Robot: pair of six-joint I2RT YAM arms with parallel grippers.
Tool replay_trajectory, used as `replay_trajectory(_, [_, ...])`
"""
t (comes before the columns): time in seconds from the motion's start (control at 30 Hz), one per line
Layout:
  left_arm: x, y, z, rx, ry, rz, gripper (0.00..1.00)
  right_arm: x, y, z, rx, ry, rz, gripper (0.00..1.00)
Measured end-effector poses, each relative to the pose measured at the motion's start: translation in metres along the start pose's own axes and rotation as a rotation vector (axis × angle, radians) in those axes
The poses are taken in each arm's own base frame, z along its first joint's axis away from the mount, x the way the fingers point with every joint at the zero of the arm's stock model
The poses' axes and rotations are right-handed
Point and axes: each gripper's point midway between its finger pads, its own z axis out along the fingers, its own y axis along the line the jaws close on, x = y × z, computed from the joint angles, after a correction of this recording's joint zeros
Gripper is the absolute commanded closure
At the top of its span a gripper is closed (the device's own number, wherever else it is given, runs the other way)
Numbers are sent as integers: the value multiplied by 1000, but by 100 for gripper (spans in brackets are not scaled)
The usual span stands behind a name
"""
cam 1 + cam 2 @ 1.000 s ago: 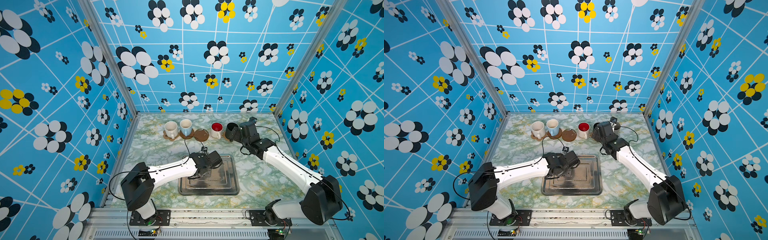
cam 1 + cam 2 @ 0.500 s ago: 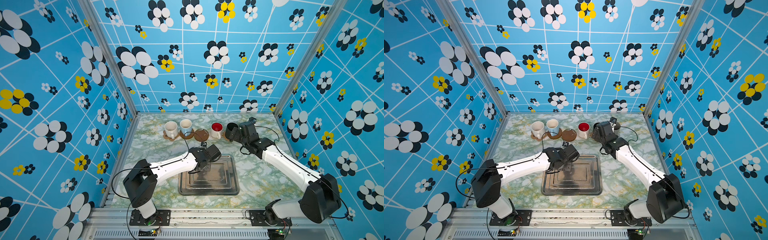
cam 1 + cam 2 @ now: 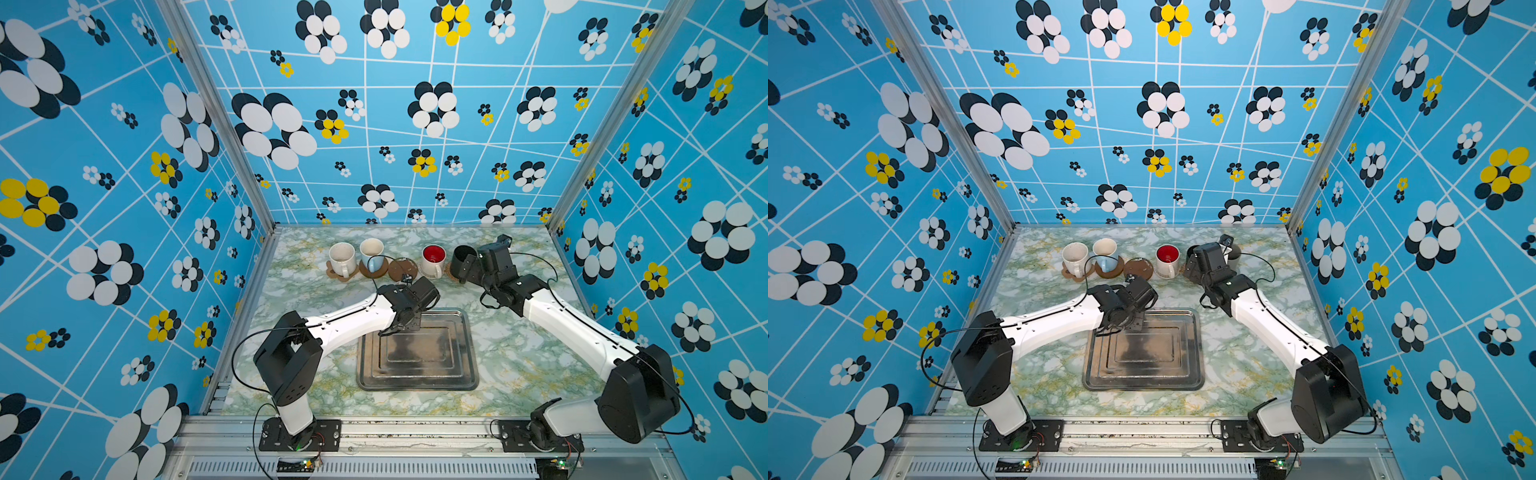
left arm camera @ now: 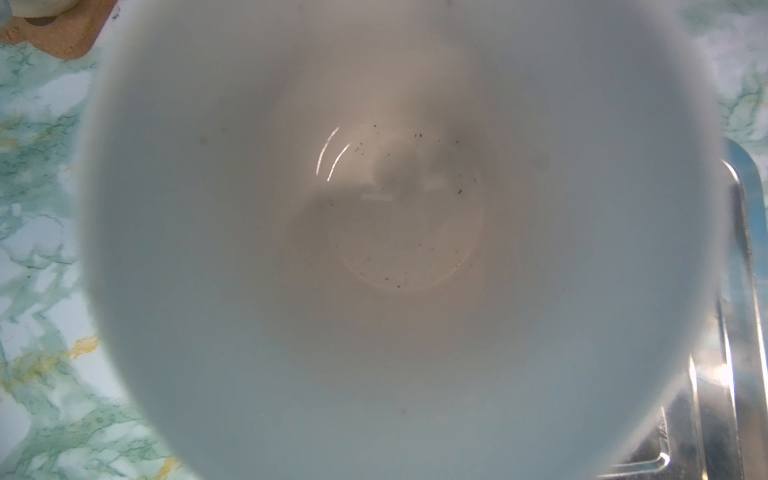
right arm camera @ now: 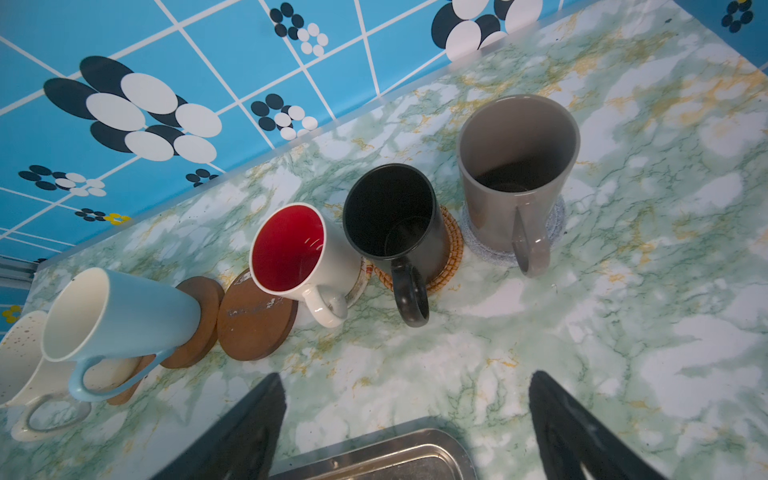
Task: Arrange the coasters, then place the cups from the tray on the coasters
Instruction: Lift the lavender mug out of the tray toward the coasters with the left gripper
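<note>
My left gripper (image 3: 406, 322) hangs over the far left corner of the silver tray (image 3: 469, 365), shut on a pale cup (image 4: 395, 249) whose inside fills the left wrist view. Its fingers are hidden there. The back row holds a speckled white cup (image 3: 341, 257) on a paw coaster (image 3: 332, 272), a light blue cup (image 3: 371, 253) on a brown disc, a bare brown disc (image 3: 402, 269), a red-lined white cup (image 3: 433, 258), a black cup (image 5: 390, 212) on rattan and a grey-beige cup (image 5: 515, 174) on a grey round. My right gripper (image 5: 409, 419) is open and empty, raised in front of the black cup.
The tray's floor is bare. Blue flowered walls close in the marble table (image 3: 519, 365) at the back and on both sides. Both arms reach in from the metal rail at the front edge.
My left gripper has carried the pale cup from over the tray's left part toward the back row. The right arm has hardly moved and stays open.
</note>
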Motion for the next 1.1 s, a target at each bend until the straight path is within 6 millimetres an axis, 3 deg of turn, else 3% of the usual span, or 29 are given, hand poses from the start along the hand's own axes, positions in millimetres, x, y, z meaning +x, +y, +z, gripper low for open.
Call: replay_trajectory(1.1, [-70, 14, 13, 24, -55, -21, 100, 2, 1, 9, 3, 34, -26, 6])
